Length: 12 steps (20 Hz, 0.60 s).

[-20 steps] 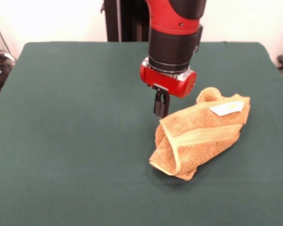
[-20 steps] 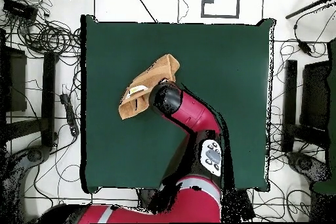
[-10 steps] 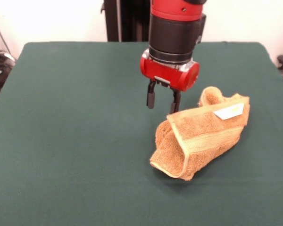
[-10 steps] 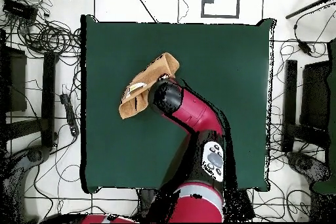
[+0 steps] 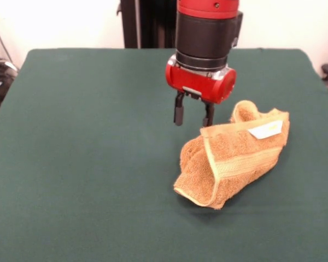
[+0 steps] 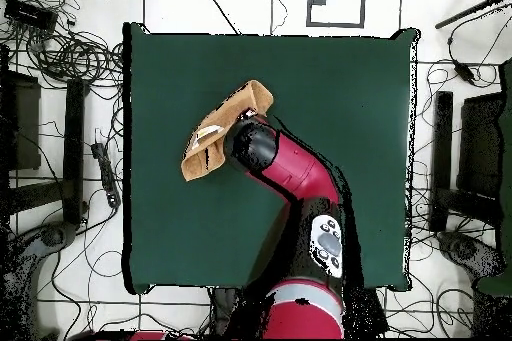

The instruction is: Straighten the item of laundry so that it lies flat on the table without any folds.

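Gripper [image 5: 193, 115] hangs just above the towel's far edge with its two fingers [image 5: 178, 115] spread apart and nothing between them. Under it, the big green table [image 5: 87, 164] has lots of bare room. The orange towel [image 5: 229, 158] lies bunched and folded over itself, right of the middle in the front view. It looks soft, light and floppy, so it should bend easily. Its pale folded edge [image 5: 209, 164] seems a good place to pinch. A small white label [image 5: 265, 129] sits on top.
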Each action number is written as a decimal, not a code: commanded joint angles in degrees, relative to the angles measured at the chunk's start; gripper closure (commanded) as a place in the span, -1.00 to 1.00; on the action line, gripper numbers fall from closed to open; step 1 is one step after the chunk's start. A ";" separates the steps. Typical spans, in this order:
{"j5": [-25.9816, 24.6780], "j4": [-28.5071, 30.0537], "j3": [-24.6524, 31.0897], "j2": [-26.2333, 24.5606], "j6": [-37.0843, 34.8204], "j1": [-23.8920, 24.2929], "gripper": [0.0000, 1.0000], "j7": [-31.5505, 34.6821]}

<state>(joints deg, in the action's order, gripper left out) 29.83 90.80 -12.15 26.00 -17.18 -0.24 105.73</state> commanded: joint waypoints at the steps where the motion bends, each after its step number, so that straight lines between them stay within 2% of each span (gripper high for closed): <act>1: -1.45 3.01 11.46 -1.96 4.09 2.13 -1.00 7.25; 4: -2.10 3.59 14.71 -1.52 7.01 3.88 -1.00 6.93; 12: -4.73 5.22 19.23 -1.22 11.40 6.88 -1.00 8.32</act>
<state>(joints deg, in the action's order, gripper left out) 27.86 91.03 -3.90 26.01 -10.00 5.38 105.73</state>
